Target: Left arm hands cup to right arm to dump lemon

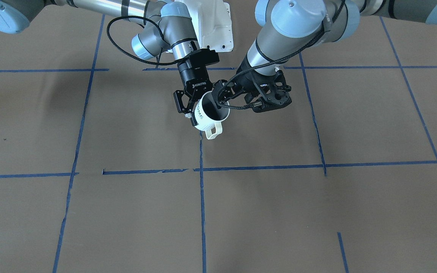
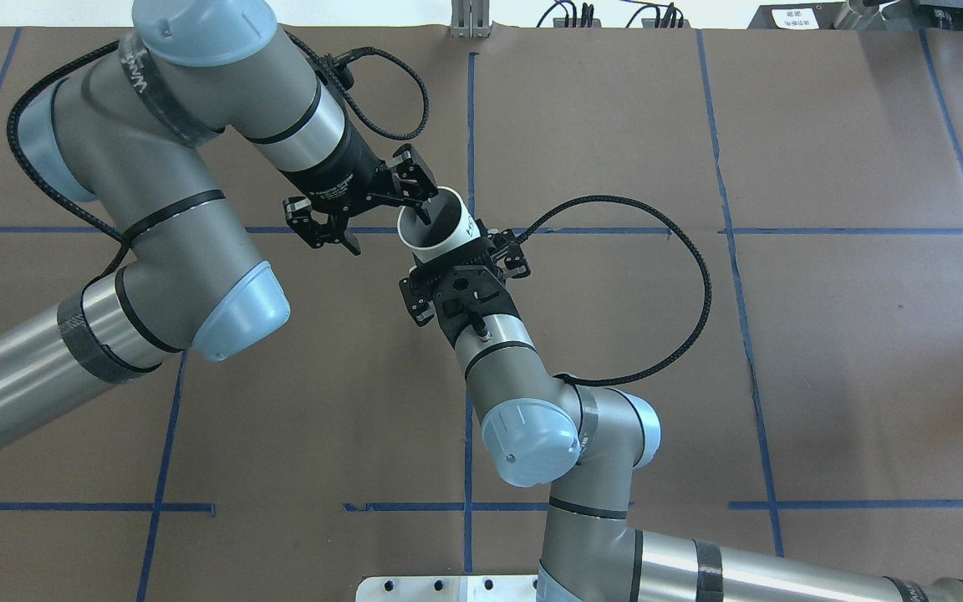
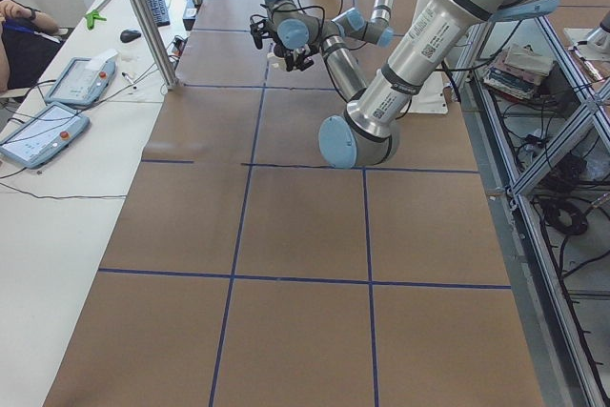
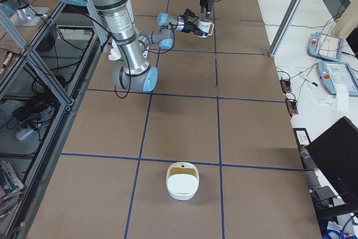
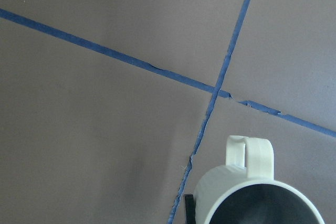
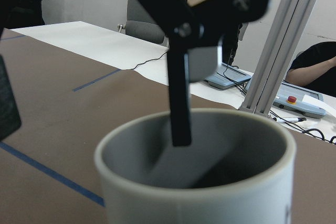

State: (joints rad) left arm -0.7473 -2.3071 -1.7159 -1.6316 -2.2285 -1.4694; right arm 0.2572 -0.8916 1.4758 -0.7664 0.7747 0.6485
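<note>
You had the cup (image 2: 448, 234) up off the desk (image 2: 824, 376), mouth upward, between the two arms near the middle of the desk. Its handle (image 5: 249, 153) pointed away from the robot.

To my eye the left gripper was coming in to take the cup from the right. The good move was to bring the left finger (image 6: 181, 103) farther into the mouth, along the cup's axis, so it would not drag on the inner wall and twist the cup in the other grip, then close on the wall. The right arm was best held steady, with no tipping until the left fingers had closed on the wall.

The left end effector (image 2: 389, 234) was spread wide and gripped nothing. One finger hung inside the cup, close to the grey wall, and the other stood well outside it. The right end effector (image 2: 458, 251) had its fingers on either side of the cup's body, closed as far as the cup allowed, so I judged it carried the weight.

The lemon did not show, and the cup's bottom was too dark to tell.
</note>
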